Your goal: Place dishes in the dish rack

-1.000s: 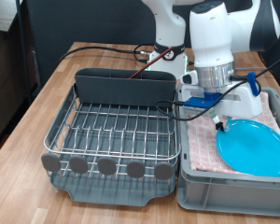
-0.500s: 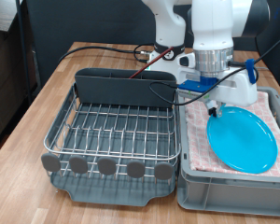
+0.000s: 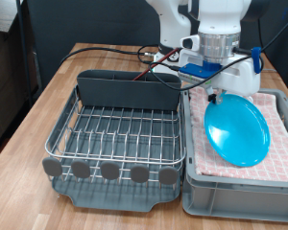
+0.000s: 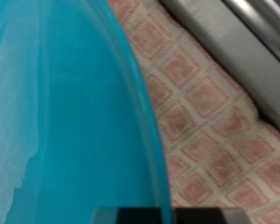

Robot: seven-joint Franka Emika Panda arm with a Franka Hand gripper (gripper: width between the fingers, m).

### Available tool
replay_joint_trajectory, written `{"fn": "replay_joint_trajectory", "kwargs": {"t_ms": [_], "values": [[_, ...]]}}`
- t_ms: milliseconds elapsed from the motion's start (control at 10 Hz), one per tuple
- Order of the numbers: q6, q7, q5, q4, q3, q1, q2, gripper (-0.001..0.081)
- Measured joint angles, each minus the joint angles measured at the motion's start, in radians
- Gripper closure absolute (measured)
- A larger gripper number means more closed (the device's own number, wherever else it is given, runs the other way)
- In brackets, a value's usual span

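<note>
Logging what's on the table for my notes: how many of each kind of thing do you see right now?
Plate: 1, lifted and tilted, at the gripper
Rack: 1
Caddy: 1
Bin: 1
Checked cloth: 1
Total: 5

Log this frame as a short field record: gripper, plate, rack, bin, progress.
gripper: gripper above the bin, at the plate's upper edge; the fingers' grip is not clearly visible
plate: light-blue plate tilted up on edge over the pink checked cloth; it also fills the left half of the wrist view
rack: dish rack at the exterior view's left; no dishes seen on its wires
bin: grey bin at the exterior view's right, cloth-lined
progress: plate not yet in the rack
</note>
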Motion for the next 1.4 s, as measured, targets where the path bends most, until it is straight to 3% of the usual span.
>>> {"fn": "replay_joint_trajectory", "kwargs": {"t_ms": [500,1000,1300,1400], "values": [[-0.2,0.1,-0.144,0.041,-0.001,-0.004,-0.088,0.0783],[-0.392,0.151,-0.235,0.132,0.006,-0.004,-0.109,0.0783],[-0.398,0.153,-0.237,0.142,0.007,-0.004,-0.109,0.0783],[-0.442,0.153,-0.261,0.149,0.008,-0.004,-0.108,0.0783]]}}
